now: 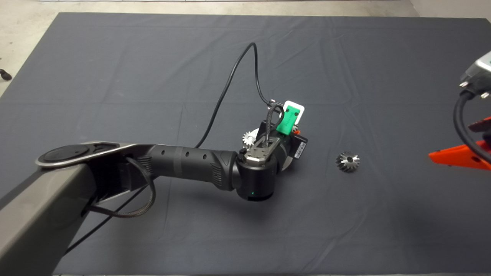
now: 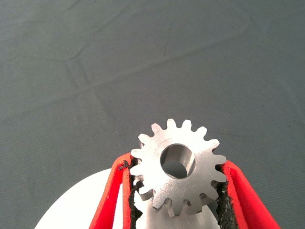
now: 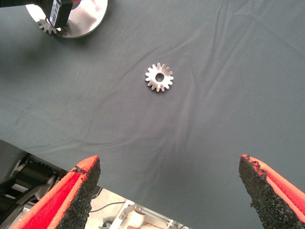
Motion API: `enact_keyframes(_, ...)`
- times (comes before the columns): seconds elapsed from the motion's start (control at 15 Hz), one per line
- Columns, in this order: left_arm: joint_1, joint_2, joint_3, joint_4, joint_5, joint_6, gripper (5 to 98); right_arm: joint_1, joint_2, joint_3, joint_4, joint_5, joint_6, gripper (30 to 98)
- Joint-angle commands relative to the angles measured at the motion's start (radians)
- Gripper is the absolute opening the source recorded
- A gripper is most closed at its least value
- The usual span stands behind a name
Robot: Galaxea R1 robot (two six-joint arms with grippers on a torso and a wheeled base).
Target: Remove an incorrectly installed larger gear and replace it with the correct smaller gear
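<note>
The smaller gear, bright silver with short straight teeth and a round centre hole, sits between the red fingers of my left gripper, which is shut on it just above a round silver plate. In the head view this gripper is mid-mat, mostly hidden under its own wrist. Another small spur gear stands at the plate's edge. The larger gear, silver with slanted teeth, lies flat on the mat to the right, apart from the plate. My right gripper hangs open at the right edge, well short of that larger gear.
A black cable loops from the left wrist over the back of the mat. The round plate and its small gear show in the right wrist view too. The dark mat is wrinkled; bare floor lies past its far edge.
</note>
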Motion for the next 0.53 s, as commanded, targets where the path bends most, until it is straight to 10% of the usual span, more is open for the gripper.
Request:
enact_keyframes(0.0,-0.019,0.008,-0.012,0.038,-0.023,0.000,30.0,0.016,-0.008,0.006,0.029,-0.029,0.005,77.3)
enact_keyframes(0.47,0.007,0.012,-0.056,0.038,-0.057,0.006,30.0,0.016,-0.014,0.009,0.029,-0.028,0.005,77.3)
